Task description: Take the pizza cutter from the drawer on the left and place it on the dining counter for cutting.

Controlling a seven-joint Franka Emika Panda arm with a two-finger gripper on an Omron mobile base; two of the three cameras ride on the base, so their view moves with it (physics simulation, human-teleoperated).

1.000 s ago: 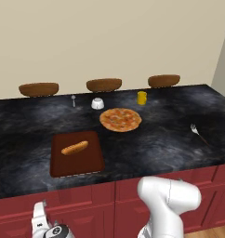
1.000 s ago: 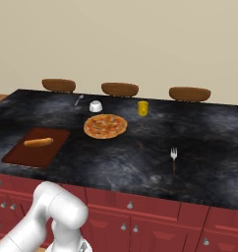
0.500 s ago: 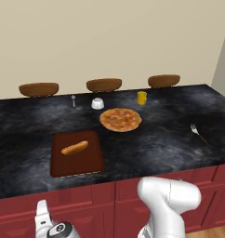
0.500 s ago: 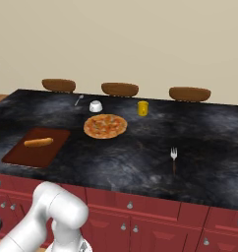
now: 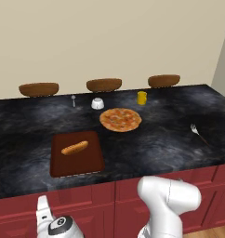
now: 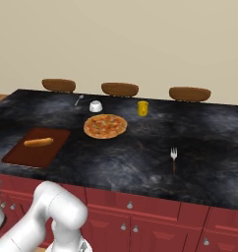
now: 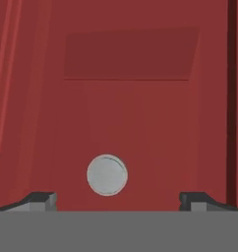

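The hand view faces a shut red drawer (image 7: pixel 131 113) front with its small silver knob (image 7: pixel 107 174) low and centre. My gripper (image 7: pixel 118 203) is open, its fingertips (image 7: pixel 40 199) spread wide either side of the knob and a short way off it. The pizza cutter is hidden. The dining counter (image 5: pixel 156 144), black with grey marbling, runs above the red cabinets and also appears in the right base view (image 6: pixel 140 162). My hand (image 5: pixel 61 226) hangs low in front of the left cabinets.
On the counter lie a pizza (image 5: pixel 120 119), a dark red cutting board (image 5: pixel 77 155) with a bread roll (image 5: pixel 74 148), a fork (image 5: pixel 197 132), a spoon (image 5: pixel 73 99), a white bowl (image 5: pixel 97 102) and a yellow cup (image 5: pixel 142 97). Three brown stools (image 5: pixel 103 84) stand behind.
The hand, low in the left base view, has crept slightly to the right. Everything on the counter stays put.
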